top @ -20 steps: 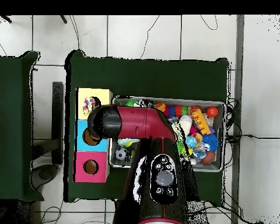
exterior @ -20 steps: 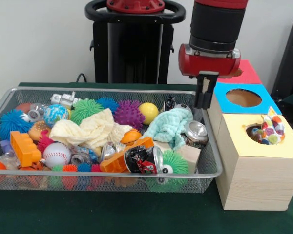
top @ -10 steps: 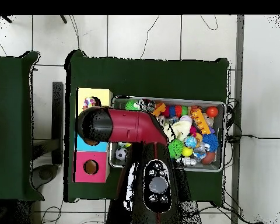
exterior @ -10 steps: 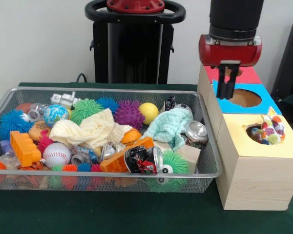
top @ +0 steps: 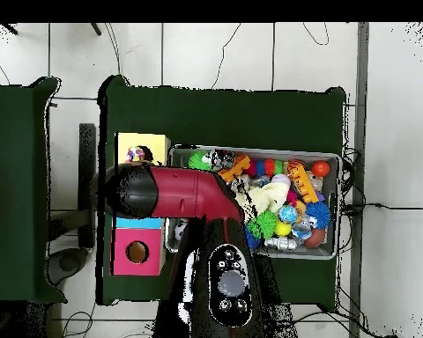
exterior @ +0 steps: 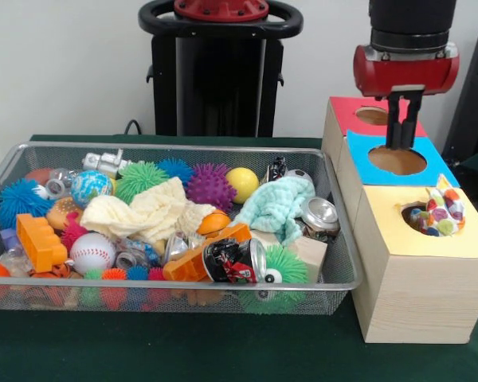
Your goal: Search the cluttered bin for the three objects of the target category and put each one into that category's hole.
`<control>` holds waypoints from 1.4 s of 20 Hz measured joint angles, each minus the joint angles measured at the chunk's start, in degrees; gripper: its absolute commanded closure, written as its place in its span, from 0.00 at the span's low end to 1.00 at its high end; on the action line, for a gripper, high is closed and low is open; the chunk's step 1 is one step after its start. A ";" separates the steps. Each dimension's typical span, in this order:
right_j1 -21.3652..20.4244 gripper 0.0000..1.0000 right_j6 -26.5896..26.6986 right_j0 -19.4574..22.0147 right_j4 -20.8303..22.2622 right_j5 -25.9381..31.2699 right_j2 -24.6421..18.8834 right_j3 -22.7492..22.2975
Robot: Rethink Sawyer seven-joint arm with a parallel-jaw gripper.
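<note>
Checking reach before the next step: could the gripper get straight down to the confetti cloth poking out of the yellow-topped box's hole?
Probably yes. The gripper hangs above the neighbouring blue-topped box, and nothing covers the confetti-patterned cloth in the round hole.

Bright, even room light fills both views with only soft shadows; the crushed cans [exterior: 237, 260] in the wire basket [exterior: 346, 280] catch small glints; the front view is slightly soft; the overhead view shows the green table [top: 224, 114] plainly.
</note>
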State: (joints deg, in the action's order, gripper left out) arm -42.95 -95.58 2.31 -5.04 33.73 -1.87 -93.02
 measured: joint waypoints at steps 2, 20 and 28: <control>-0.22 1.00 0.00 0.18 0.00 -0.62 -0.71 -0.26; 0.02 1.00 0.00 3.76 0.11 -17.13 -7.36 -1.82; 0.84 1.00 0.00 4.47 0.11 -17.67 -8.57 -2.07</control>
State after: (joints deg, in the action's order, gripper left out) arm -42.11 -95.58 6.78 -4.93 16.06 -10.44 -95.09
